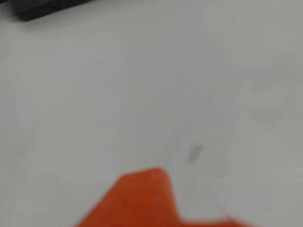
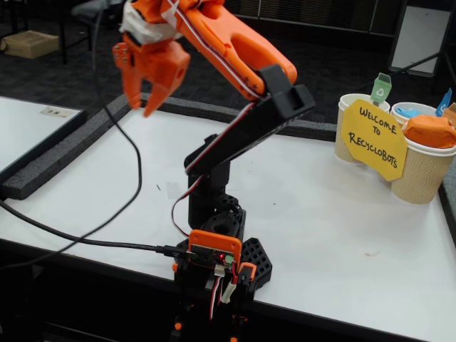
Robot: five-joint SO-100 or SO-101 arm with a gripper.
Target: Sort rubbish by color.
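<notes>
Orange paper wad [image 2: 429, 131] sits in the right tan cup [image 2: 420, 178], and a light blue wad [image 2: 408, 112] lies in the cup behind it, beside the yellow sign [image 2: 373, 139]. The gripper [image 2: 142, 92] hangs high over the white table [image 2: 320, 214], well apart from the cups, jaws slightly parted and holding nothing.

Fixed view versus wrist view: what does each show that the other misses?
Only the fixed view shows the tan paper cups, an orange crumpled paper wad in one, the yellow "Welcome to Recyclobots" sign and the raised orange plastic arm. Only the wrist view shows a dark object at its top edge. Both show the white table and the orange end effector.
</notes>
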